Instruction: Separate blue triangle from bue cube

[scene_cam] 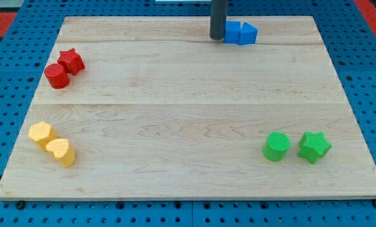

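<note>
No gripper was fitted; my tip (217, 38) stood at the view's top, touching or just beside the left face of the blue cube (232, 32), holding nothing. That blue cube touched the blue triangle (248, 34) on its right. The rod's upper part was cut off by the frame. Elsewhere on the wooden desk (188, 113) sat red, yellow and green pairs. Blue pegboard (11, 25) surrounded the desk.
</note>
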Motion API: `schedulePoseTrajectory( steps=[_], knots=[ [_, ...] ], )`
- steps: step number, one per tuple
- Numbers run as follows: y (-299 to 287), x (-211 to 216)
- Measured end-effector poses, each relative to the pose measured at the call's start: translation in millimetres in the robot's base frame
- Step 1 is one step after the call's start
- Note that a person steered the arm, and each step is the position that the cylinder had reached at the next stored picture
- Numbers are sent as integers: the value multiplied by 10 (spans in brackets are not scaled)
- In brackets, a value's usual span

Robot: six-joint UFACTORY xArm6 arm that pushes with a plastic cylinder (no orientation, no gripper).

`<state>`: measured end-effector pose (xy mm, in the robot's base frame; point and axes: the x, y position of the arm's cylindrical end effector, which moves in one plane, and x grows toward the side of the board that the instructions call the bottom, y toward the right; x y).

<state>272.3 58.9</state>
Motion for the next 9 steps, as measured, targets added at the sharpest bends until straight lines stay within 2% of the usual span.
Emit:
schedulePoseTrajectory(
  steps=[1,2,4,5,6,7,8,9],
  knots=[
    [-42,304],
    [571,333],
    [772,64],
    [1180,41],
    [1504,-304],
    [1294,-538],
    [614,-197],
    [185,193]
  ],
)
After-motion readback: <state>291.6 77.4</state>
